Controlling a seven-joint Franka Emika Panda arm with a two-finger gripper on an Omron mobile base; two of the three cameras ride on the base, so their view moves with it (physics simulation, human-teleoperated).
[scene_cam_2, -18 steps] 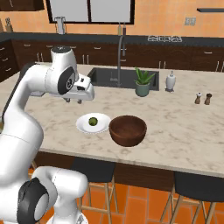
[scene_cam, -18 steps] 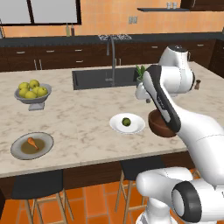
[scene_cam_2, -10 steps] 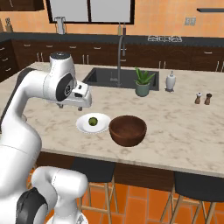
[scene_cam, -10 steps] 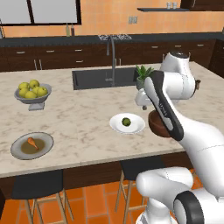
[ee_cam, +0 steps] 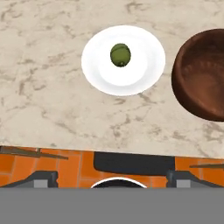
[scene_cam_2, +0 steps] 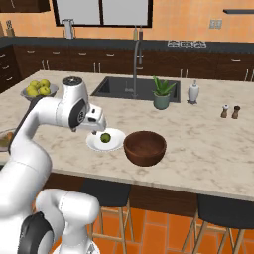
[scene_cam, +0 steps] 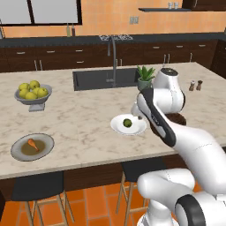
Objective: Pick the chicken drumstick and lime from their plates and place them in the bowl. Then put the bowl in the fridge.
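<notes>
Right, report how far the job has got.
Nothing is done yet: the drumstick lies on its grey plate, the lime on its white plate, and the bowl holds nothing. The end effector hangs over the lime's plate, holding nothing. Both pickups and the fridge step remain.

A home kitchen: marble island with sink, tall faucet, dark cabinets, bar stools

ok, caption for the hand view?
Lime on its white plate beside the empty wooden bowl, seen from above the marble counter.
</notes>
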